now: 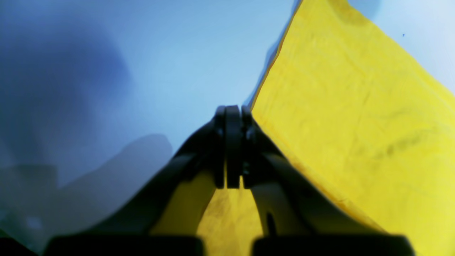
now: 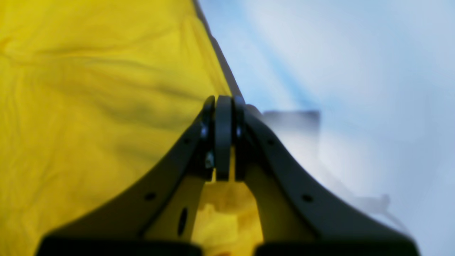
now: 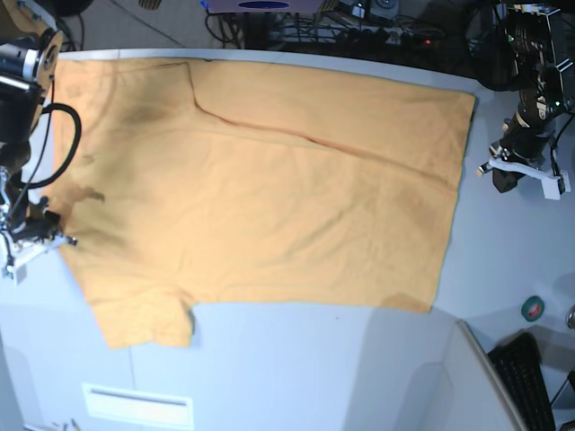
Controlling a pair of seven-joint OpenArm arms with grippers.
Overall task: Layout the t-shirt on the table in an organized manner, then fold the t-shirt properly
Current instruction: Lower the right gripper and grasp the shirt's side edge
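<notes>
The orange-yellow t-shirt [image 3: 269,180] lies spread flat across the table [image 3: 314,368], with one sleeve pointing toward the near left. My right gripper [image 3: 43,235] is at the shirt's left edge. In the right wrist view the right gripper [image 2: 223,101] is shut on that edge, with t-shirt cloth [image 2: 89,106] to its left and under it. My left gripper [image 3: 503,175] stays by the shirt's right hem. In the left wrist view the left gripper [image 1: 233,110] is shut at the hem line, t-shirt cloth [image 1: 355,124] to its right; whether it pinches cloth I cannot tell.
A green tape roll [image 3: 533,308] and a black keyboard [image 3: 530,377] sit at the near right. Cables and equipment [image 3: 359,22] line the far edge. A white label [image 3: 135,404] is on the near left of the tabletop.
</notes>
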